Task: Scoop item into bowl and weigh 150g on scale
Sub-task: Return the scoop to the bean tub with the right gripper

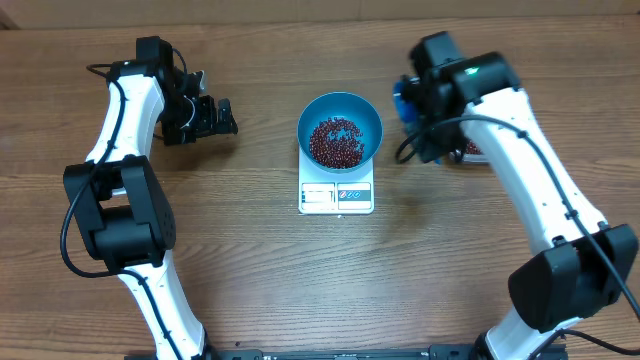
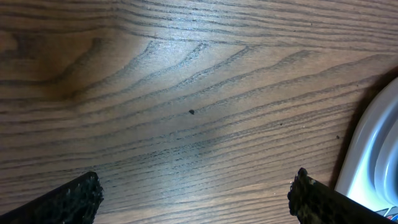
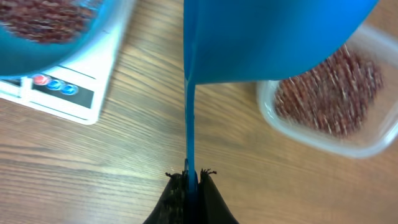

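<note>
On the left side of the table (image 1: 300, 290): left arm up from its base, elbow folded, forearm turned right toward the middle. Left gripper (image 1: 218, 117) low over bare wood, well apart from the scale (image 1: 337, 196). Jaws spread wide, nothing between them, nothing touched.

On the right side: right arm stretched forward and inward, wrist bent down beside the bowl (image 1: 372, 118). Right gripper (image 3: 189, 182) pinched tight on the thin handle of a blue scoop (image 3: 267, 37). Scoop cup raised above the wood, between the bowl and a clear tub (image 3: 323, 142). Cup contents hidden from both views.

In the middle: bowl sitting on the scale, covering all but the front strip with display and buttons. Beans (image 1: 335, 142) heaped loosely in the bottom of the bowl, more of the same in the tub, just right of the scale.
</note>
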`<state>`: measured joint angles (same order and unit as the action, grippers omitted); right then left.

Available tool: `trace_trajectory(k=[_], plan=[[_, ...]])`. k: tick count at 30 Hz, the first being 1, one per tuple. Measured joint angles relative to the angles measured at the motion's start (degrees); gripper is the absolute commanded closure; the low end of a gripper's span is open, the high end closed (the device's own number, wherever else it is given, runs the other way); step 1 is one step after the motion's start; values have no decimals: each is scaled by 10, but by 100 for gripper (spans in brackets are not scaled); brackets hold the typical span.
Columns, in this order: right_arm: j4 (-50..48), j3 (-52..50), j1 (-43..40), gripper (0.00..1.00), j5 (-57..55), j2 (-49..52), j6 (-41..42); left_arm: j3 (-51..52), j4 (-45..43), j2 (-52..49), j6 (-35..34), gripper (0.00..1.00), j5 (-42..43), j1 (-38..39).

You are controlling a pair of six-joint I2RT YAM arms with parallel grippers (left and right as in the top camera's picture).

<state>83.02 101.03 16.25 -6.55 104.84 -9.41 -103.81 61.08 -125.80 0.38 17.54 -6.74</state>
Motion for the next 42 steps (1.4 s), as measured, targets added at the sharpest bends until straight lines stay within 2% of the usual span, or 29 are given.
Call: trace_trajectory(k=[6,11,18,28,42], plan=[[28,0,-73,96,-28,0,34,0,0,0,0,0,0,0],[31,-4,-87,96,-112,0,43,0,0,0,0,0,0,0],[-18,-96,-93,96,-241,0,38,0,0,0,0,0,0,0],[-118,-176,-121,96,-306,0,-26,0,0,0,0,0,0,0],[-141,-176,-125,96,-290,0,-157,0,0,0,0,1,0,0]])
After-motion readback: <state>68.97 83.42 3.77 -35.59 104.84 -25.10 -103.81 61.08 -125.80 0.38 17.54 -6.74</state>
